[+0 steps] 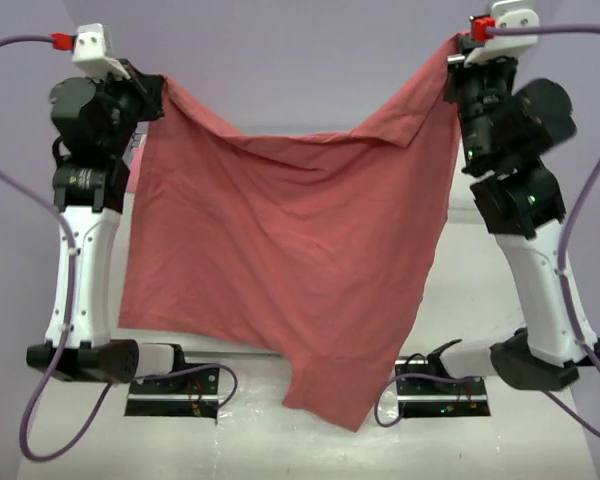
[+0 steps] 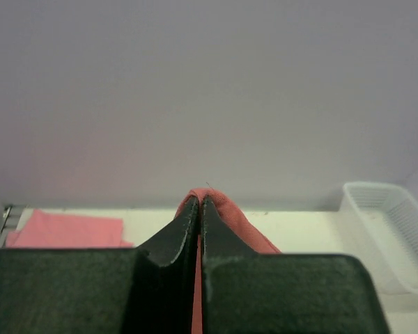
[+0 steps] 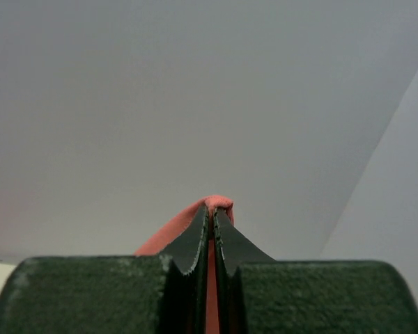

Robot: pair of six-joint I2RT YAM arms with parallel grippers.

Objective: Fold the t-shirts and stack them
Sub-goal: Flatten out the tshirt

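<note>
My left claw (image 2: 200,203) and right claw (image 3: 212,213) each pinched a top corner of the red shirt (image 1: 280,250), which hung spread above the desk (image 1: 250,440), unfolded. The pink shirt (image 2: 66,229) lay flat on the desk. Folding and stacking were left.

The brick-red shirt (image 1: 290,260) hangs as a wide curtain across the middle, blocking the way through. Beyond it, pink shirt (image 2: 66,229) left, basket (image 2: 386,229) right, bare worktop (image 2: 299,224) open between them.
</note>
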